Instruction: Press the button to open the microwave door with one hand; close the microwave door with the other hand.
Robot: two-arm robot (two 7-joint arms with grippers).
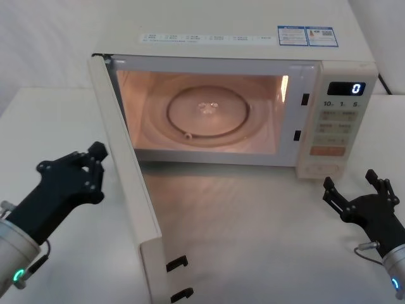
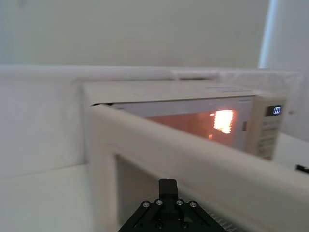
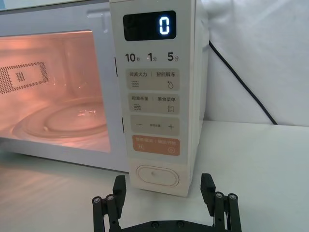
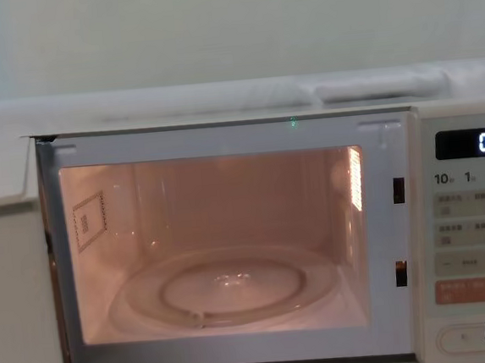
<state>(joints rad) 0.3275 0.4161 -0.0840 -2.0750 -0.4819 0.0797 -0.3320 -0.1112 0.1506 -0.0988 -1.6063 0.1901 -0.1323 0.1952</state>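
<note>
The door (image 1: 130, 183) stands swung out, running from upper left to lower centre of the head view. The left gripper (image 1: 95, 166), fingers narrow and empty, sits just left of its outer face; the right gripper (image 1: 361, 193), fingers wide, waits lower right.

The right gripper (image 3: 164, 200), fingers spread apart, sits just before the button (image 3: 156, 176); the display (image 3: 149, 25) reads 0.

The left gripper (image 1: 95, 166) hovers over the desk's left edge, forearm angled up from the near left corner, its fingers apparently drawn together, though the view is poor. The right gripper (image 1: 355, 190) hangs near the desk's right edge, fingers (image 3: 119, 186) spread wide apart.
</note>
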